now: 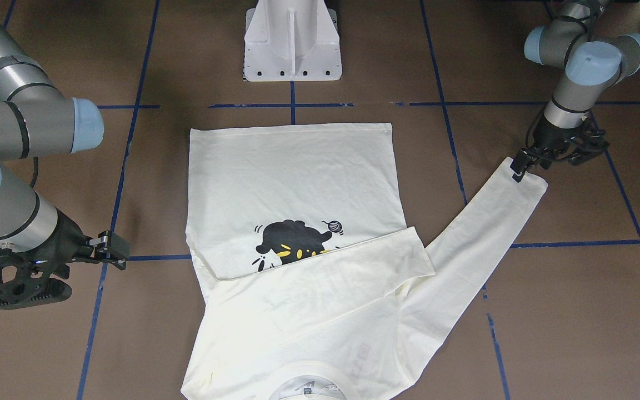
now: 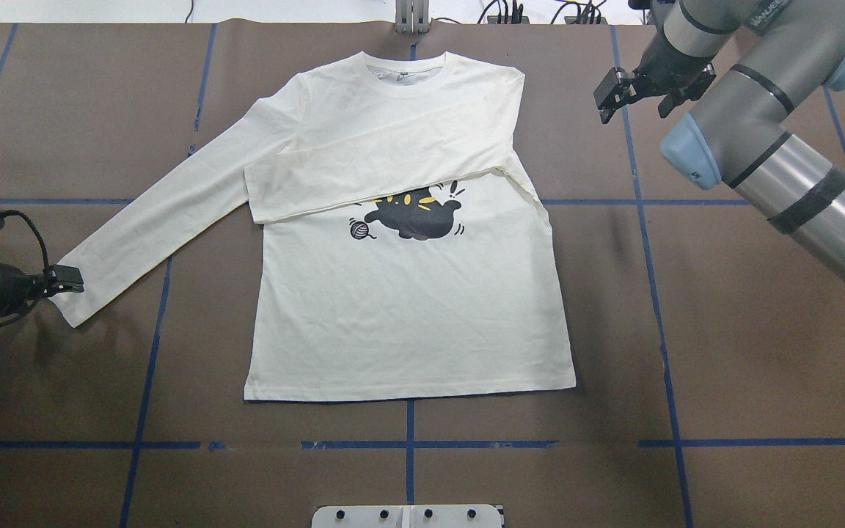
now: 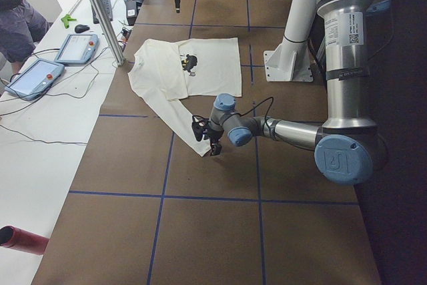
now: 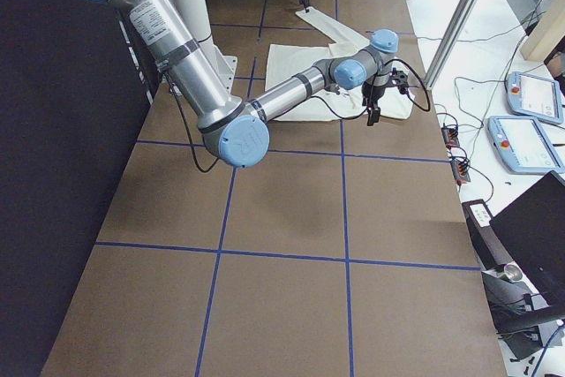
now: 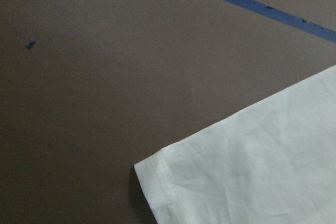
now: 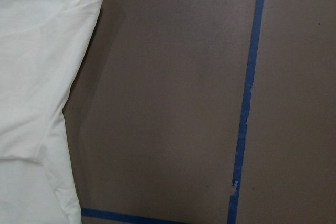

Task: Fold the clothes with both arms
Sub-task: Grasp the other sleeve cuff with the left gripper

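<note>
Evidently the step in hand is the second sleeve. A cream-white long-sleeved shirt [image 2: 408,315] lies flat, print side up, in the middle of the overhead view on the brown paper-covered table [image 2: 686,330], with its collar toward the top edge. One folded sleeve [image 2: 364,176] lies across the chest and covers the top of the black cat print [image 2: 415,218]. The outstretched sleeve [image 2: 173,205] runs down toward the left edge of that view. The black two-finger left gripper [image 2: 63,279] sits right at its cuff [image 2: 74,301]. Its jaws are at the cuff's corner, but I cannot tell whether they are clamped on cloth. The left wrist view shows the cuff flat on the paper with no finger in sight. The black right gripper [image 2: 615,94] hangs in the upper right of the overhead view, beside the shoulder and apart from the fabric, with its jaws apart and empty.

To do this well, the grip should take both layers of the cuff. The lift should be only high enough to clear the table. The cuff should then travel in an arc over the chest so the crease falls along the body's side edge. Pulling sideways would likely drag the body askew or disturb the sleeve laid there.
</note>
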